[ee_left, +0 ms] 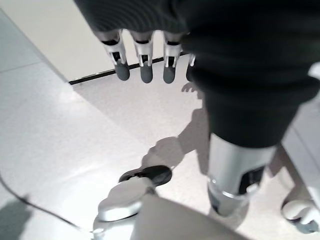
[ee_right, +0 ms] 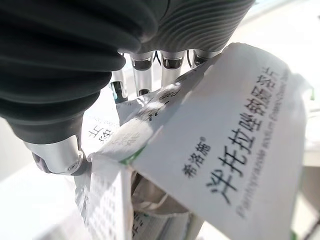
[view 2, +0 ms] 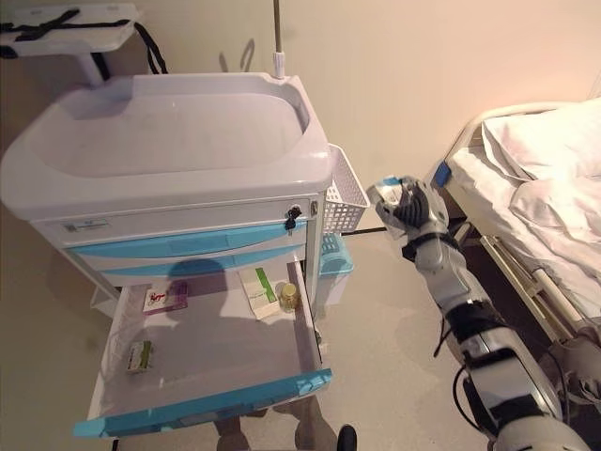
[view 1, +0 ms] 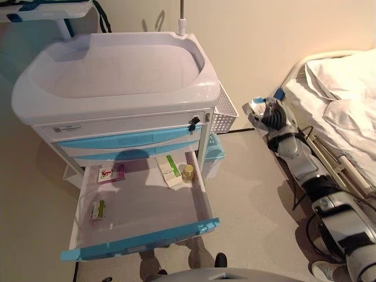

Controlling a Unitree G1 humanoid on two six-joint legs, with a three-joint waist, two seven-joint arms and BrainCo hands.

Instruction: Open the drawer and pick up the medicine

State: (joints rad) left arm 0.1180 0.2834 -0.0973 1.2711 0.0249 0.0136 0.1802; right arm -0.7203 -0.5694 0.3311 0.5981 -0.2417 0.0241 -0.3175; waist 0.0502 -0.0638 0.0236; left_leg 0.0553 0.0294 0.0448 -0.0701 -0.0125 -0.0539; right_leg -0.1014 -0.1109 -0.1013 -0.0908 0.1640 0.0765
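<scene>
right hand (view 2: 406, 205), right of the open drawer (view 1: 144, 238), has its fingers clamped on a light, crushable medicine box (ee_right: 215, 145); hold its flat faces gently. left hand (ee_left: 145, 65) hangs with fingers relaxed.

White cart (view 1: 117, 94) — pale-blue drawer front (view 1: 141, 239); white medicine box (ee_right: 225, 150), seemingly green-edged, dark print.

On your right you've got a bed (view 1: 346, 88) with rumpled white sheets. A white wire basket (view 1: 223, 114) hangs on the cart's side, a pale blue bin (view 1: 213, 154) sits below it, and a thin pole (view 1: 183, 14) rises behind.
</scene>
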